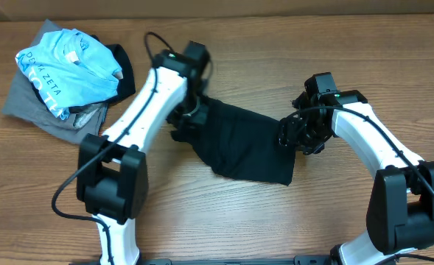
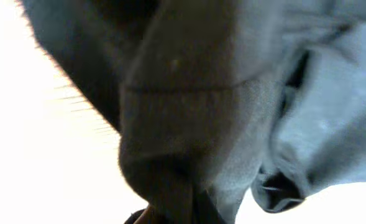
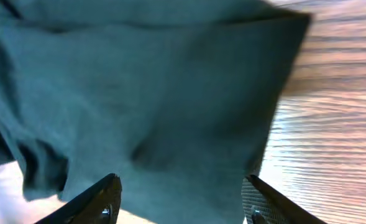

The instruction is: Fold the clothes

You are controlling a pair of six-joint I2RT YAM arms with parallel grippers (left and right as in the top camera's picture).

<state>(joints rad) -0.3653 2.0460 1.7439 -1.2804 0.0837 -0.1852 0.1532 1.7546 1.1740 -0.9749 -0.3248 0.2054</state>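
From above I see the black T-shirt (image 1: pixel 246 143) lying rumpled across the middle of the table (image 1: pixel 224 221), stretched between my two tools: the left gripper (image 1: pixel 186 124) sits on its left end and the right gripper (image 1: pixel 298 135) meets its right edge, near the upper right corner of the cloth. The light blue lettered tee (image 1: pixel 65 62) is heaped on the grey garment (image 1: pixel 29 107) at the far left corner, well apart from both arms. The overhead view gives me that layout but hides both sets of jaws under the wrists. The right wrist camera fills that in: its fingers (image 3: pixel 102 199) stand wide apart at the bottom of the frame, dark cloth spreads across the whole gap between them, and the shirt's edge ends against bare wood on the right. I cannot make out whether either pad touches the cloth. The left wrist camera shows only bunched fabric pressed close to the lens, blurred, with glare on the left side; from it I cannot tell whether the left jaws are apart or closed on the shirt.
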